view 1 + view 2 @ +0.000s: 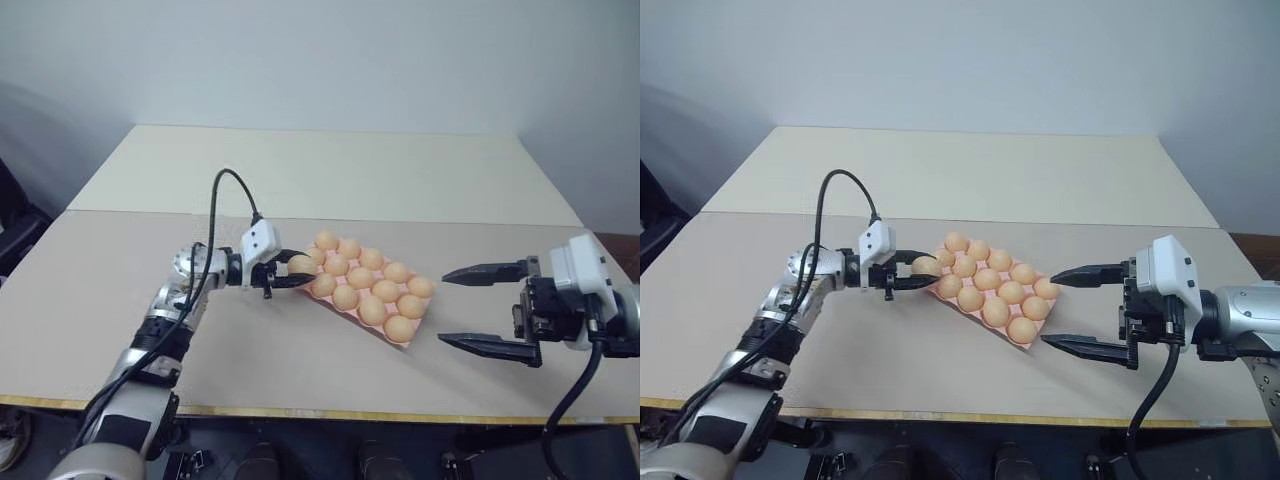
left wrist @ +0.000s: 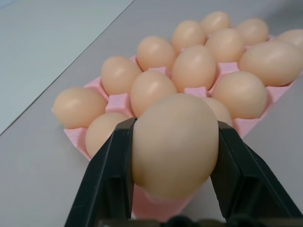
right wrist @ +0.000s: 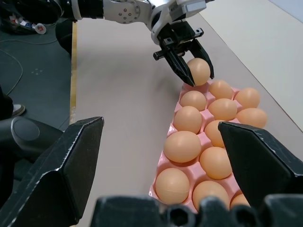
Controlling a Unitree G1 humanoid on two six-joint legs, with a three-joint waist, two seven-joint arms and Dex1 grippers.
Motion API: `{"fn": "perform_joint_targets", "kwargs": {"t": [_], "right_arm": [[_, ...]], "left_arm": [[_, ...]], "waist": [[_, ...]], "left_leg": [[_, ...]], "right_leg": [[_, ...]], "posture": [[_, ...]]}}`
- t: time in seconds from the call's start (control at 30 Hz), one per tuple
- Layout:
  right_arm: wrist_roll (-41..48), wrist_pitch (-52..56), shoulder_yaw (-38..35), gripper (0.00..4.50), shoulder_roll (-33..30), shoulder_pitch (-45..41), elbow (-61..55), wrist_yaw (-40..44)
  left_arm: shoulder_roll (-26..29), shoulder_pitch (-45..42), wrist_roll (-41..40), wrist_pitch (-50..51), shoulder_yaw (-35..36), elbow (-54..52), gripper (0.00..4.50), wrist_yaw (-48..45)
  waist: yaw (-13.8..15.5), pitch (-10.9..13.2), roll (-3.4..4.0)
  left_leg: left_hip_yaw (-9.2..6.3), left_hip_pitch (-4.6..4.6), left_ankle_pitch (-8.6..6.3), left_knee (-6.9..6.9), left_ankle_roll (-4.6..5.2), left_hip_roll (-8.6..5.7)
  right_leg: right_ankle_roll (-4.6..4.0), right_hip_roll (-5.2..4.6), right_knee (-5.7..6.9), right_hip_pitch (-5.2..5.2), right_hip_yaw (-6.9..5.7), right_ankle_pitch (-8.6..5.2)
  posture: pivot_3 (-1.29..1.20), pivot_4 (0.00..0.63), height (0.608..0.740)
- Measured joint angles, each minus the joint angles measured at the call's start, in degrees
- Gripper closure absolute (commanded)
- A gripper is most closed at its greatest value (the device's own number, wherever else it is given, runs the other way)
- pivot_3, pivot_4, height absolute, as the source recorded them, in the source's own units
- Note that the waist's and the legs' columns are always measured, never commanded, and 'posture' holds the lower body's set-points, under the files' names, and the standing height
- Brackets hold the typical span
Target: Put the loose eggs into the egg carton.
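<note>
**eggnoob:** Egg (image 2: pixel 175 144) clamped between the left gripper (image 1: pixel 285 273) jaws, hanging just over the near-left corner of the pink egg carton (image 3: pixel 163 170) on the worktop (image 1: pixel 300 350). Any tips for dropping it in?

**traypacker:** Looks like nearly every cup already filled, so find the empty one first. Probably that corner, though hard to tell from here. Centre over the cup, come straight down, keep clear of the neighbouring eggs (image 1: pixel 372 285), then ease the jaws apart only once seated. Right gripper (image 1: pixel 490 308) spread wide and holding nothing, well off the carton's far end. Fine parked there.
</note>
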Motion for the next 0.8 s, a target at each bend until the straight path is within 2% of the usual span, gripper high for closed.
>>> {"fn": "perform_joint_targets", "kwargs": {"t": [0.1, 0.2, 0.37, 0.6, 0.8], "right_arm": [[0.0, 0.0, 0.0, 0.0, 0.0, 0.0, -0.1, -0.5], [0.0, 0.0, 0.0, 0.0, 0.0, 0.0, -0.2, -0.6], [0.0, 0.0, 0.0, 0.0, 0.0, 0.1, -0.2, -0.7], [0.0, 0.0, 0.6, 0.0, 0.1, -0.6, -0.1, -0.9], [-0.6, -0.2, 1.7, 0.0, 0.8, -2.1, 1.5, -0.9]], "left_arm": [[-0.3, -1.0, 1.3, -0.5, 0.1, 1.2, 2.49, 0.5], [-0.8, -1.0, 1.3, 0.0, 0.3, 1.6, 1.69, 0.6], [0.0, -1.0, -0.3, 3.1, 1.7, 0.8, 0.02, -2.1], [5.1, -0.5, -4.1, 4.2, 5.3, -4.0, 0.02, -7.4], [17.6, 4.3, -9.8, 8.3, 12.1, -10.0, 0.02, -14.8]], "waist": [[0.0, 0.0, 0.0], [0.1, 0.0, 0.0], [0.0, 0.0, 0.0], [-0.2, 0.0, 0.0], [-1.1, 0.0, 0.01]], "left_leg": [[0.0, 0.0, 0.0, 0.0, 0.0, 0.0], [0.0, -0.01, 0.0, 0.0, 0.0, 0.0], [0.0, -0.01, 0.0, 0.0, 0.0, 0.0], [0.0, 0.0, 0.0, 0.0, 0.0, 0.01], [0.0, 0.02, 0.0, -0.01, 0.0, 0.02]], "right_leg": [[0.0, 0.0, 0.0, 0.0, 0.0, 0.0], [0.0, 0.0, 0.0, 0.0, 0.0, 0.0], [0.0, 0.0, 0.01, -0.01, 0.0, 0.0], [0.0, 0.0, 0.02, -0.02, 0.0, 0.0], [0.0, 0.0, 0.03, -0.03, 0.0, -0.01]], "posture": [[0.0, 0.15, 0.74], [0.0, 0.15, 0.74], [0.0, 0.15, 0.74], [0.0, 0.15, 0.74], [0.0, 0.15, 0.74]]}}
